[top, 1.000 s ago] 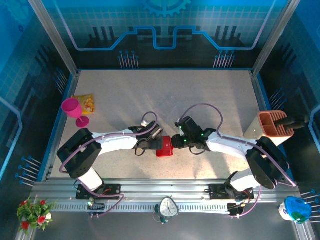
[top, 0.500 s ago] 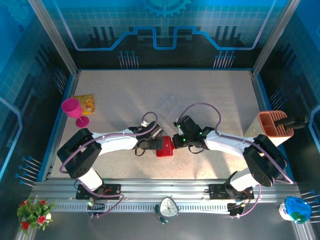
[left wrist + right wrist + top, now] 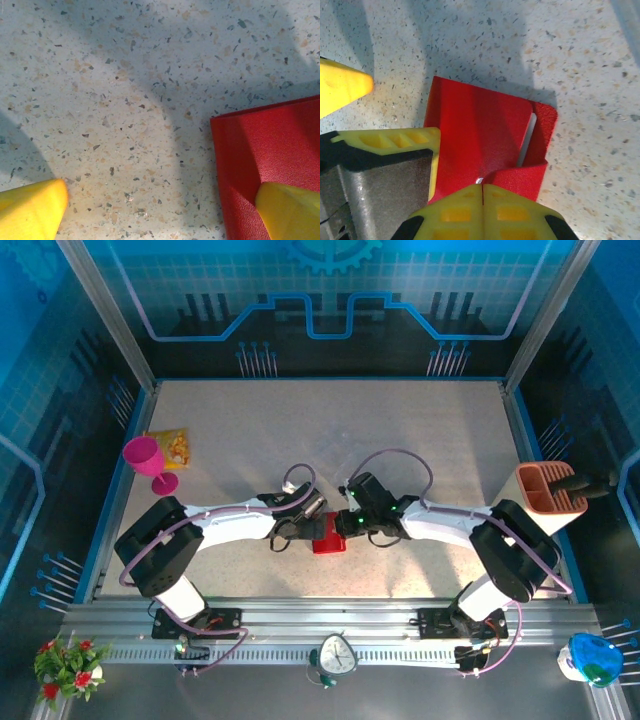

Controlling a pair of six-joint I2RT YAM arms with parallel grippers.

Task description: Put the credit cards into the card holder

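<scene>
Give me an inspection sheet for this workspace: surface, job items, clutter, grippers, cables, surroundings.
Surface: speckled beige table, no spills seen.
Job's things: red card holder lies front centre between the two grippers. There is a pale strip in its fold; cannot tell whether it is a card or lining.
Clutter: pink goblet and yellow-orange packet at far left; orange-brown rack at far right.
Grippers: left gripper is open, with one finger over the card holder's edge. The right gripper has its fingers shut above the card holder.
Cables: purple cables loop above each wrist, off the card holder.
Surroundings: blue panelled walls; clock and flowers by the front rail.
</scene>
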